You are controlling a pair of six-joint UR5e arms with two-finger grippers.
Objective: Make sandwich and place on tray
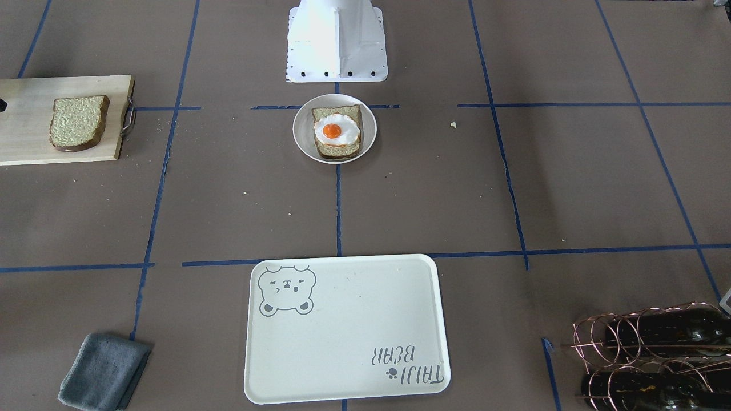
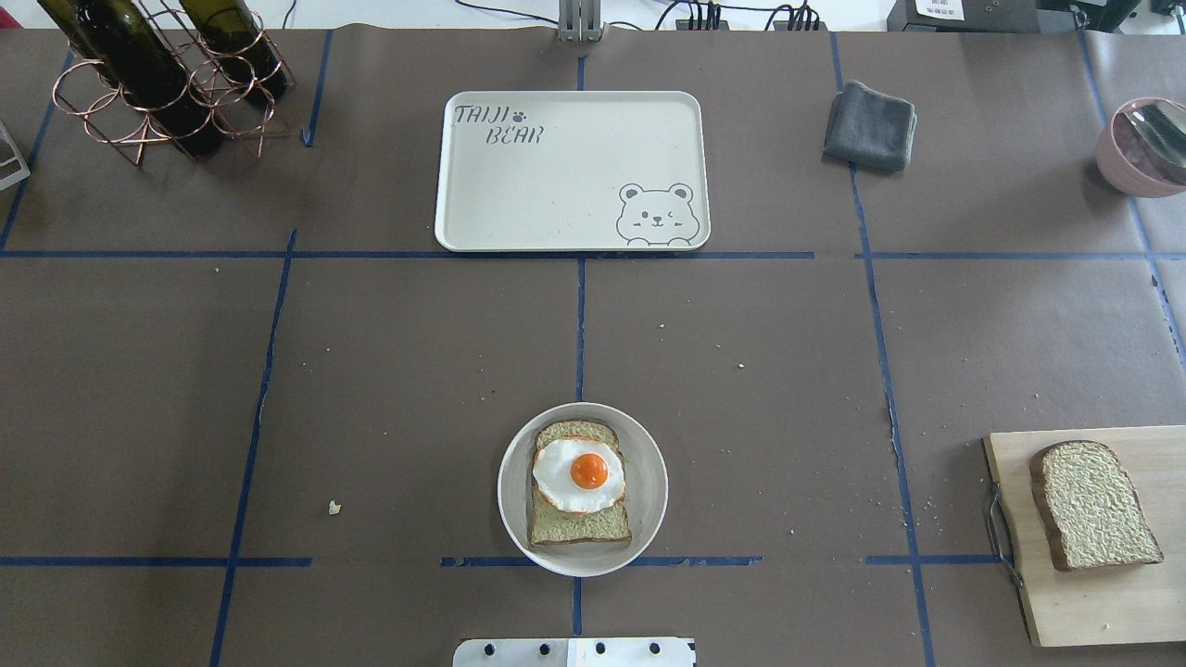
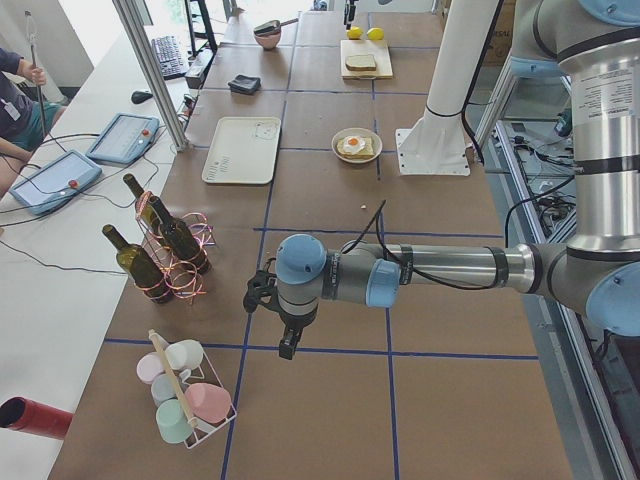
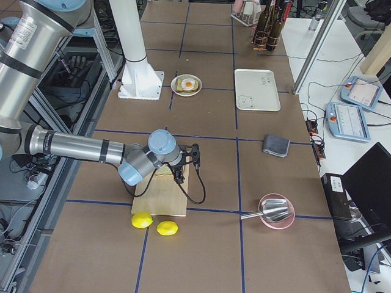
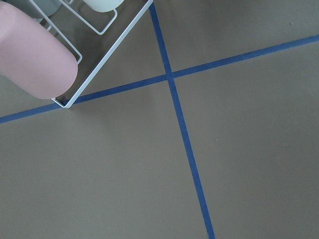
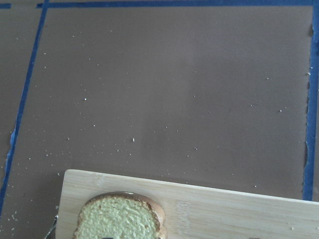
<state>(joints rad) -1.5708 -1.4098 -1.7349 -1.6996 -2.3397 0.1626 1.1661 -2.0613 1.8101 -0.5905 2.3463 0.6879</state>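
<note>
Brown paper gridded with blue tape [image 2: 581, 324] covers the table [image 2: 389, 371]. Nearest the base [image 2: 574, 651], a plate [image 2: 649, 500] holds one bread slice [image 2: 579, 528] under the fried egg [image 2: 576, 477]; the second slice [image 2: 1093, 505] lies on the cutting board [image 2: 1093, 611], below the right gripper [image 4: 179, 175], well apart from the left gripper [image 3: 287, 343]. Farther out lies the tray [image 2: 556, 176]; the right claw is open.

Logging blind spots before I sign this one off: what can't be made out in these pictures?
- Left gripper: seen only in exterior left view, small; open or shut unclear.
- Right gripper: seen only in exterior left and right views, small.
- Loose bread slice: cut off by right wrist view's bottom edge.
- Plated bread slice: middle hidden under egg.
</note>
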